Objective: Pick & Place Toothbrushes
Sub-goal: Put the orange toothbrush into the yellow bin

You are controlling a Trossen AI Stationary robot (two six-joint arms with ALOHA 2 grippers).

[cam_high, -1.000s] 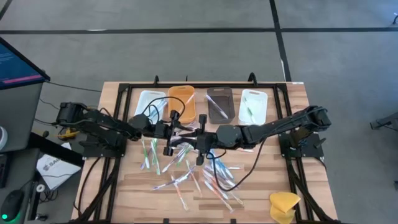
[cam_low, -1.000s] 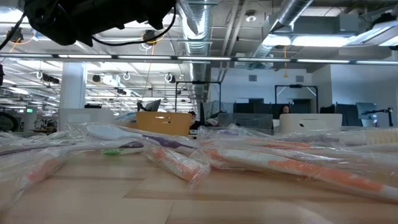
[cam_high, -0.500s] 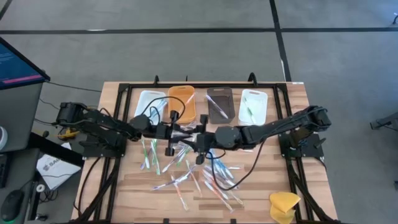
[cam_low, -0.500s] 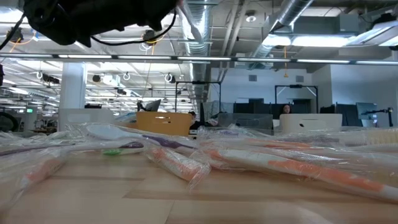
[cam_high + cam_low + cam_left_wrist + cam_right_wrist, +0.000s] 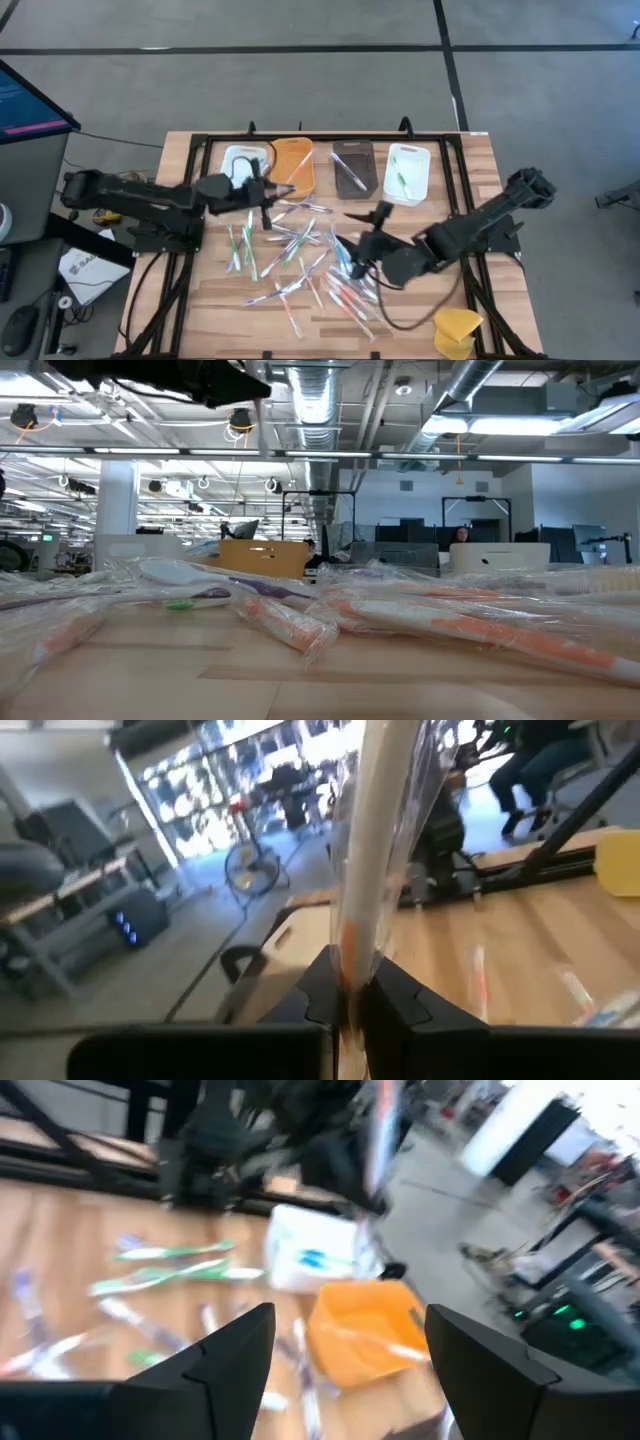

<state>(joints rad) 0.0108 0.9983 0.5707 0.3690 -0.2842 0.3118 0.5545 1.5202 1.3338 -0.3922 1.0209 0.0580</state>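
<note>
A yellow sponge (image 5: 456, 330) sits at the near right corner of the table (image 5: 200, 300). Beyond it, wrapped toothbrushes (image 5: 300, 262) lie scattered across the middle of the wood, green, red and blue handles crossing one another; from table height they look like a crinkled heap of plastic sleeves (image 5: 300, 622). The right gripper (image 5: 376, 213) hangs over the right side of that pile, its fingers (image 5: 230, 1352) spread wide with nothing between them. Further back and to the left, the left gripper (image 5: 268, 190) is clamped tight on one wrapped toothbrush with an orange-red handle (image 5: 375, 870), held up off the table near the orange tray. Along the far edge stands a row of four trays: white (image 5: 240, 160), orange (image 5: 293, 165), brown (image 5: 353, 168) and another white (image 5: 407, 170), with a few brushes already in them.
</note>
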